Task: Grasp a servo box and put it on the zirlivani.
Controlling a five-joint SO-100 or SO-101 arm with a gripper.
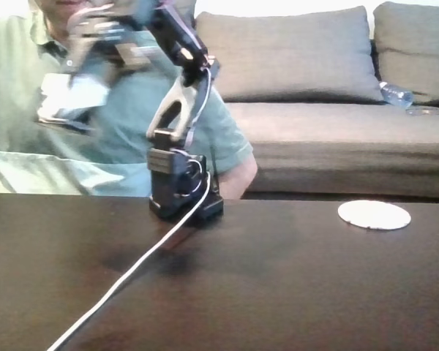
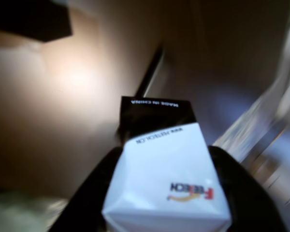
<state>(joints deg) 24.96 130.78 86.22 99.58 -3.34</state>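
Already the grasp looks done: in the fixed view the arm is raised high at upper left, and the gripper (image 1: 84, 69), blurred, carries a pale block that I take to be the servo box (image 1: 73, 95), well above the dark table (image 1: 278, 278). A person in a green shirt sits just behind the arm. The white disc (image 1: 374, 215) lies flat on the table at far right, well apart from the box and bare, so the carry across and the set-down are, I judge, yet to come.

The wrist view shows what the other cannot: the servo box (image 2: 166, 179), white with a black slanted end and small print, sits squarely between the two dark jaws, which are closed against its sides, with the brown table blurred beneath.
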